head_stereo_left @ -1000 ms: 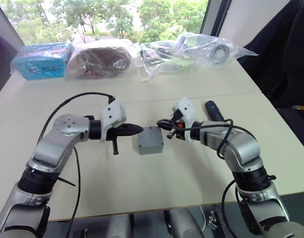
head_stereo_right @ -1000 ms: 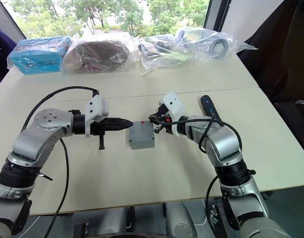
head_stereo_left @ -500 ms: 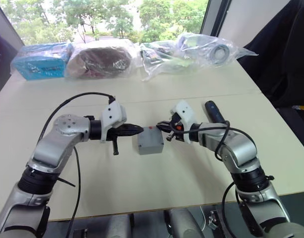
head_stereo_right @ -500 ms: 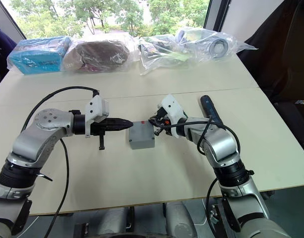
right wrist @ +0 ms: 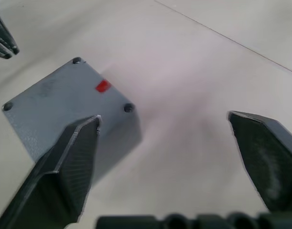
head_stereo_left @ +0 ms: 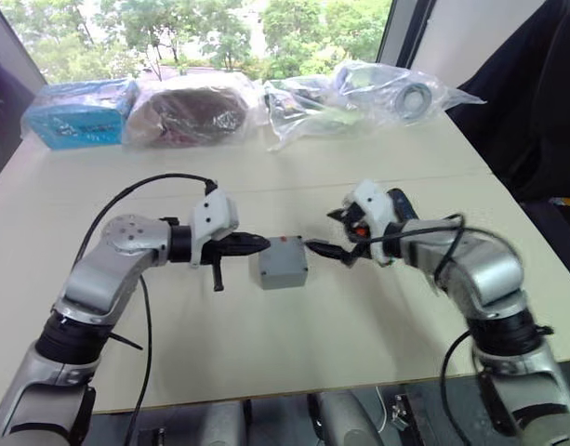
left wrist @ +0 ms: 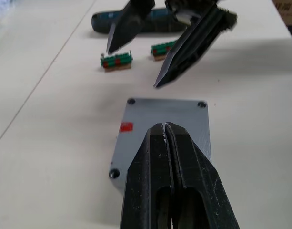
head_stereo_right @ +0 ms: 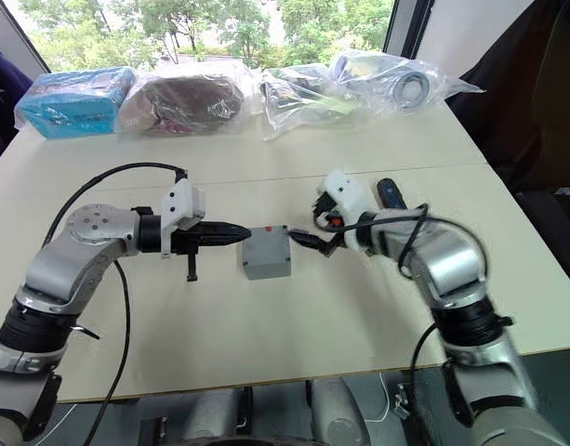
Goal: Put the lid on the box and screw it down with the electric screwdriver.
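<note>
the right gripper [head_stereo_right: 314,234] has backed off the lid [head_stereo_right: 266,243], spread wide above the pale table [head_stereo_right: 266,325].

The dark blue-black pen-shaped electric screwdriver [head_stereo_right: 389,195] is mostly hidden behind the right arm, and the thin grey plastic lid [left wrist: 167,125] conceals the box's interior.

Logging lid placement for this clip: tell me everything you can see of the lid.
The lid is a flat square of grey plastic, sitting level on top of the box mid-table. It has a small red mark near one edge and dark screw holes at its corners. The left gripper, shut, hovers at one edge; whether it touches is unclear. The right gripper is open and clear of it.
</note>
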Controlling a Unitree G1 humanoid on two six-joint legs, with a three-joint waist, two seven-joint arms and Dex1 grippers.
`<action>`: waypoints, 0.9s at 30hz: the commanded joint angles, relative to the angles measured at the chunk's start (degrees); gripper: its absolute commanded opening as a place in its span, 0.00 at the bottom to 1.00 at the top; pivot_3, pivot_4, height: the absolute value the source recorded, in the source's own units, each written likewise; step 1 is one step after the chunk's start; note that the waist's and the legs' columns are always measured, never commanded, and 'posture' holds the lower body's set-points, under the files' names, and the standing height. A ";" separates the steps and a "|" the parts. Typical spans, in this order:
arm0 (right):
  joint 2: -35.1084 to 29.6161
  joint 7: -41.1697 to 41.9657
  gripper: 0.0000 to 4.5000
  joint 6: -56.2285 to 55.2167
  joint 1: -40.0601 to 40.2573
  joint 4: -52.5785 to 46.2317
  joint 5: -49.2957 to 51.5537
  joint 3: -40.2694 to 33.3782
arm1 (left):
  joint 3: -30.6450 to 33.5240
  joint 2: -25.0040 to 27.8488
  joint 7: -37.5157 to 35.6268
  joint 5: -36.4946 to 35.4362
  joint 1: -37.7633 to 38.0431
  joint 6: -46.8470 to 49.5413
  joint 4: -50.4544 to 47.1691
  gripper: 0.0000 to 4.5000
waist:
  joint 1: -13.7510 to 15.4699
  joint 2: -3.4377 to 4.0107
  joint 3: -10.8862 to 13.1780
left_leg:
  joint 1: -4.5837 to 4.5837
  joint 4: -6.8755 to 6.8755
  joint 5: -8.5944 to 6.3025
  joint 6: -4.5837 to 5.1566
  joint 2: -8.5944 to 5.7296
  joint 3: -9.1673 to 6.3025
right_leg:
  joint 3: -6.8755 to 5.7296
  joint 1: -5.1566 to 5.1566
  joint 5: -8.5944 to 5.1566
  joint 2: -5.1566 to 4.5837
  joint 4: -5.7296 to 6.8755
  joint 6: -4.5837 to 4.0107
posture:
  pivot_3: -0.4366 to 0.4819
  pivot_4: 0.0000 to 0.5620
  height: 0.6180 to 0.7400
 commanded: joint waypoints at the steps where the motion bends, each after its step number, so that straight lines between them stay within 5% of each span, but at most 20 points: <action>1: -7.19 1.60 0.98 5.95 -2.97 -1.18 1.16 -3.88 | 1.03 -0.31 -0.88 -1.45 -1.70 -0.94 -1.10 0.00 | 0.14 -0.06 -0.03 | 0.03 -0.01 0.00 0.00 0.02 -0.02 | -0.02 0.05 0.00 0.02 -0.06 -0.01 | 0.48 0.27 1.00; 12: -19.39 4.25 0.98 14.73 -6.75 10.25 -1.18 2.85 | 1.29 -3.33 -1.85 -4.05 -4.34 -1.49 -0.34 0.00 | -0.15 -0.05 -0.02 | 0.06 -0.03 0.00 0.00 0.02 0.05 | 0.03 0.04 -0.01 0.02 -0.09 0.00 | 0.48 0.27 1.00; 27: -14.01 6.75 0.98 19.60 -21.74 36.94 -6.67 19.68 | 0.54 -6.68 -2.17 -3.94 -6.66 -3.26 0.37 0.00 | -0.24 -0.03 -0.01 | 0.00 -0.03 0.00 0.00 0.01 0.12 | 0.10 -0.02 0.00 0.01 -0.12 0.01 | 0.48 0.27 1.00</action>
